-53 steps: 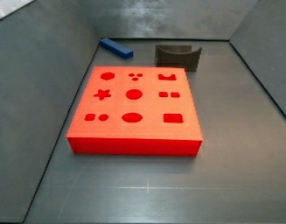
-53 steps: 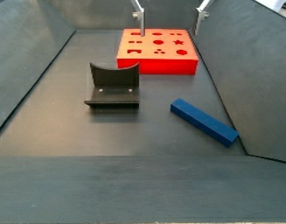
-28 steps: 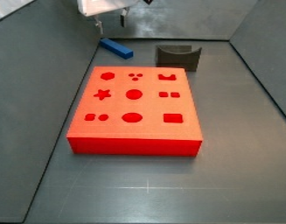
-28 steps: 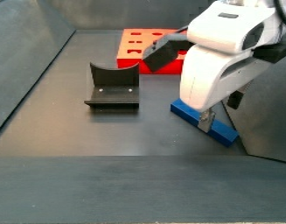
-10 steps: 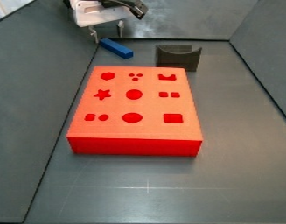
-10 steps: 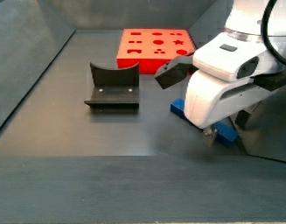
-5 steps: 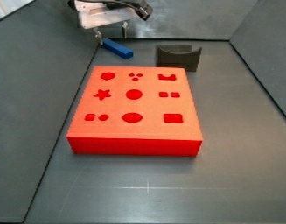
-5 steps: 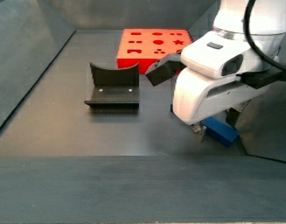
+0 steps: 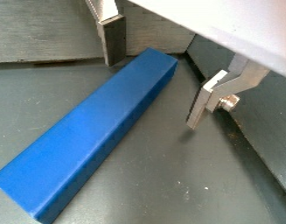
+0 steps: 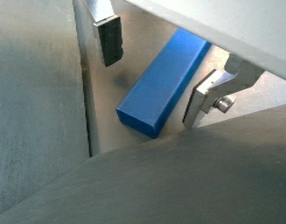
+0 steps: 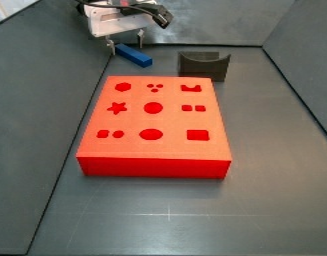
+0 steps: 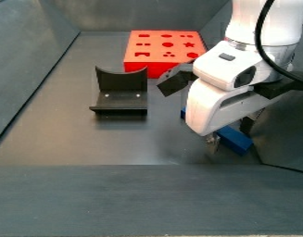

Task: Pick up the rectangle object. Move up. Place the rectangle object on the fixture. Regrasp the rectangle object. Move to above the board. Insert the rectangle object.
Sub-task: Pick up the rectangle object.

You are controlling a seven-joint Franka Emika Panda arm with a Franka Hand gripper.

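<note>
The gripper (image 9: 156,74) hangs low over the blue bar (image 9: 93,131), jaws spread wide, one finger (image 10: 108,41) on each long side and neither touching. The bar (image 11: 131,53) lies flat near the floor's far edge, beside the board (image 11: 152,125) and fixture (image 11: 205,64). A clean pick likely means settling lower, keeping the bar centred, then closing squarely across its narrow width.
</note>
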